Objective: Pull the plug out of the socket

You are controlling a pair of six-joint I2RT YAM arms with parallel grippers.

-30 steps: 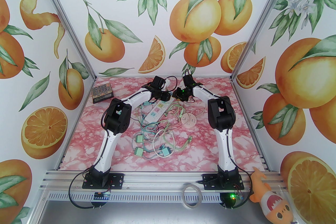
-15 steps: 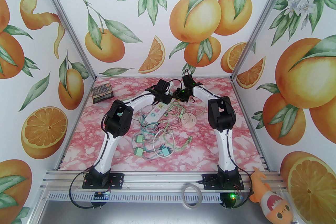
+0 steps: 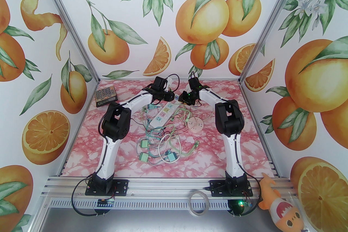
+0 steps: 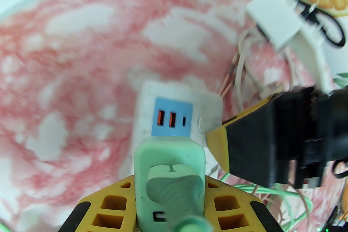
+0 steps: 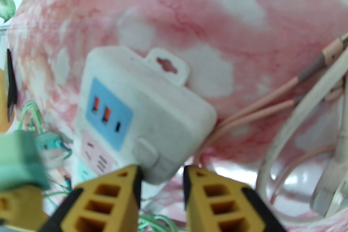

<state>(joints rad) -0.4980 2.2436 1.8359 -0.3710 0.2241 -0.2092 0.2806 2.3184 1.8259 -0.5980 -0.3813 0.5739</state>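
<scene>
The left gripper [image 4: 170, 180] is clamped on the mint-green plug [image 4: 168, 154], with 1 yellow finger on each side of its body and the plug's cable running back toward the wrist camera. The plug sits just beside the blue USB panel of the white socket strip [image 4: 174, 116], which lies on the pink marbled table [image 4: 81, 62] between the 2 arms. In the right wrist view the plug appears lifted clear of the strip's face, though that area is blurred. The right gripper [image 5: 161, 171] is closed on the strip's side edge by the switch, its 2 fingers bracketing that corner.
</scene>
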